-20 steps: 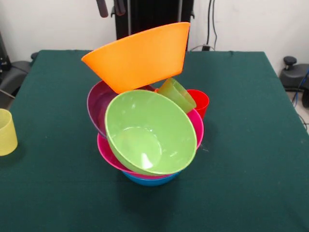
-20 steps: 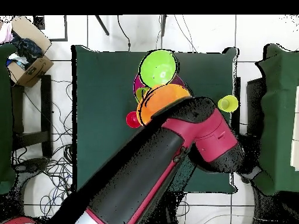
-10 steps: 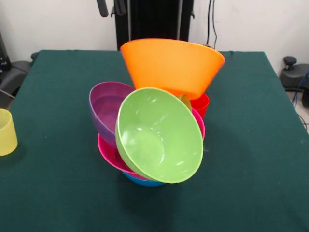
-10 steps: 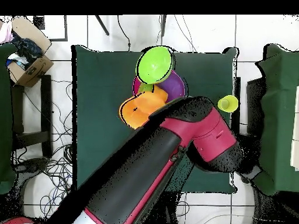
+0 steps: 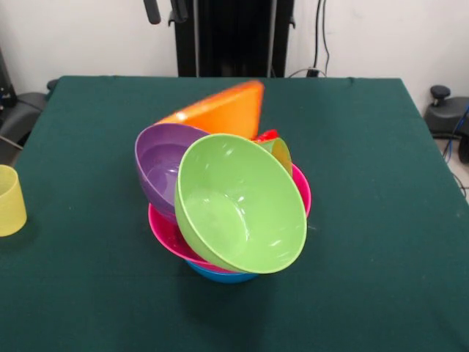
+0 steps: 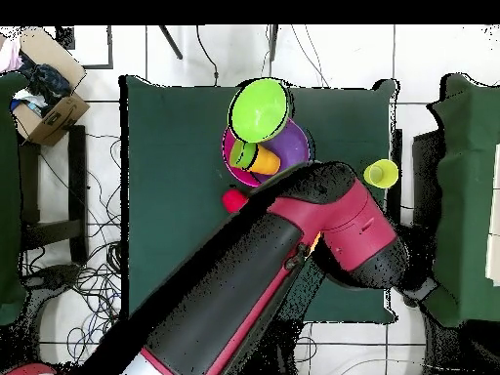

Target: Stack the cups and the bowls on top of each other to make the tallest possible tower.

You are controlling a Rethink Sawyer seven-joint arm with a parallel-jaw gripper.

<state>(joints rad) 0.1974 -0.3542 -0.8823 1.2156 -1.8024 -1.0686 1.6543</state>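
Beside the tower (image 5: 227, 198), perhaps touching (arm (image 6: 264, 283) hides it), an orange bowl (image 5: 220, 110).

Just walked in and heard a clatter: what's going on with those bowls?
Nothing is being held right now. The tower is a messy pile: a lime green bowl tipped on its side against a purple bowl, over pink and blue ones. The orange bowl lies tilted behind them. A pale yellow cup stands apart. The gripper sits drawn back above.
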